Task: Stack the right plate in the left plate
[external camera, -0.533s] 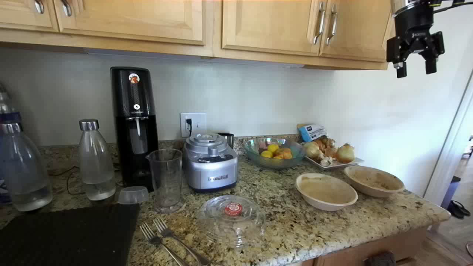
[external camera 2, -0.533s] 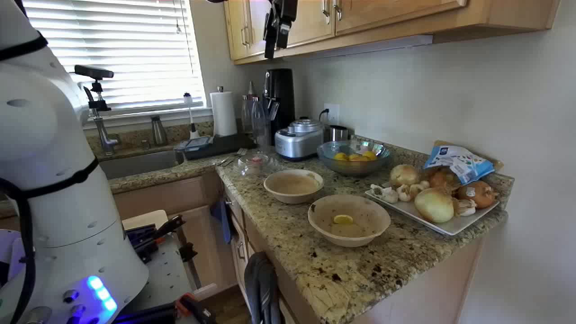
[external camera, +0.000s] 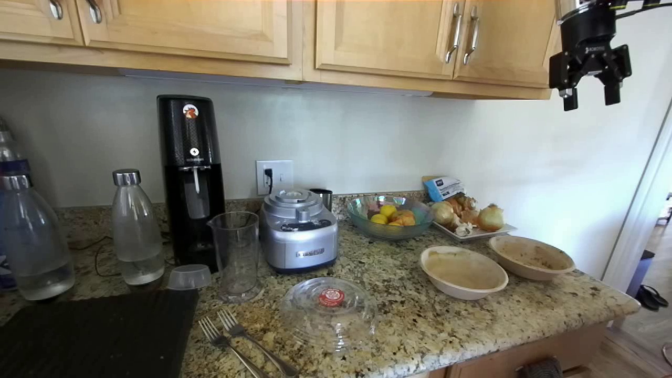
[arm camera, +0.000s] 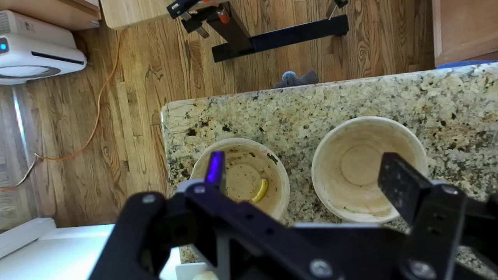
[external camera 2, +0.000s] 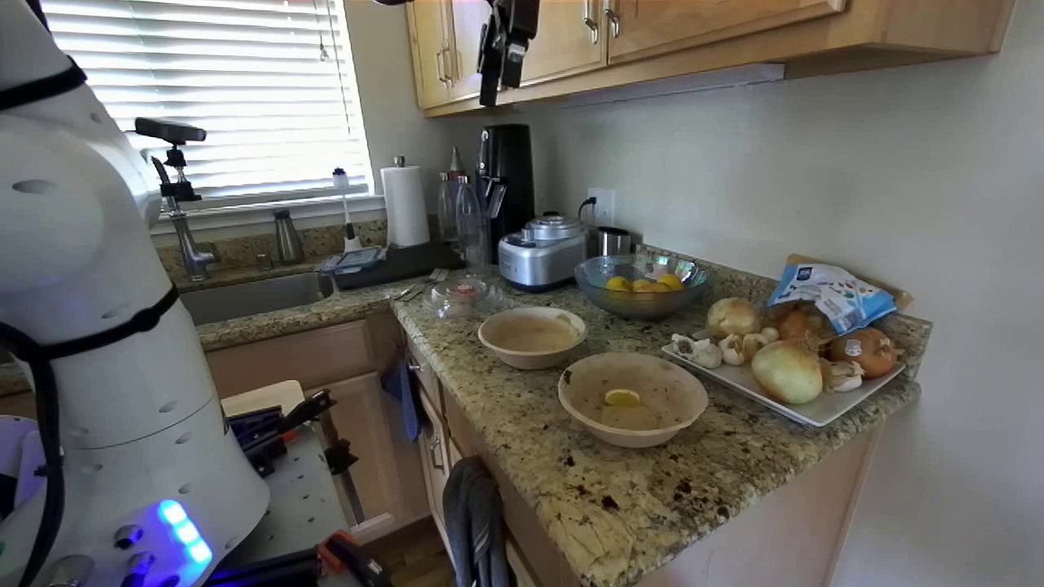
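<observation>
Wrist view: nearest to us is the gripper (arm camera: 305, 165), its jaws spread wide with nothing held between them, and it blocks part of the right plate (arm camera: 241, 177) and part of the left plate (arm camera: 360, 165) from our sight. Below it, both sit open side up on the counter (arm camera: 301, 116), just beside each other with a bare strip between; in that view the right plate appears on the left. It is flecked dark inside and holds a lemon piece (arm camera: 260, 190), while the left plate looks paler and wider. Past the counter's edge we see the wooden floor (arm camera: 148, 77). In both exterior views the gripper hangs well above the two plates, touching neither. In an exterior view we have the arm (external camera 2: 122, 391) closest to the camera, then the right plate, resting straight on the counter, with a tray (external camera 2: 820, 414) of onions (external camera 2: 787, 372) and garlic (external camera 2: 703, 353) near it. The left plate lies further back. Behind it we make out the clear lid (external camera 2: 465, 303), the fruit bowl (external camera 2: 632, 308) and the silver processor (external camera 2: 538, 261); beyond those stands the black machine (external camera 2: 507, 175), and further off come the sink (external camera 2: 253, 300), the paper roll (external camera 2: 405, 208) near it and, last, the bright window blind (external camera 2: 228, 65).
</observation>
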